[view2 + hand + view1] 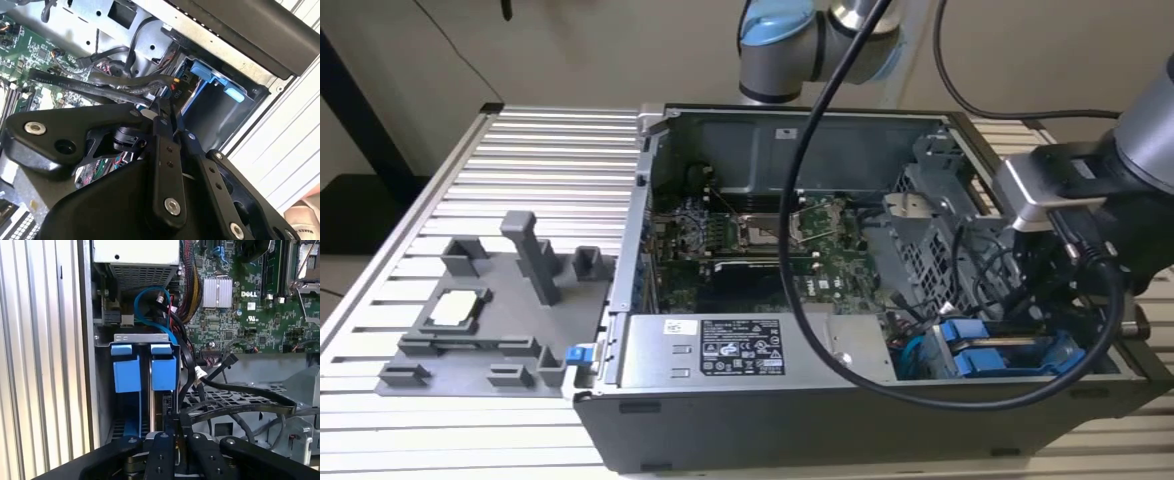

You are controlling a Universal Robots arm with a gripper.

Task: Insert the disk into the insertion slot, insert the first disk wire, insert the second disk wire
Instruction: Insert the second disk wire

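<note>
Two bright blue drive frames (164, 371) sit side by side inside the grey sheet-metal insertion slot (145, 338) of the drive cage. I cannot tell which one carries the disk (987, 355). The blue frames also show in the second wrist view (210, 77). My gripper (178, 426) is down inside the case, right behind the frame nearer the motherboard. Its fingers (162, 150) are closed together on the end of a flat black disk wire (90, 86), which trails back across the cage (250, 407). The connector itself is mostly hidden between the fingers.
The grey labelled power-supply box (734, 350) lies along the case's front wall, the green motherboard (761, 240) behind it. A looped blue cable (150, 295) and bundled wires (192, 295) crowd the bay. A grey fixture (494, 320) stands on the slatted table at the exterior view's left.
</note>
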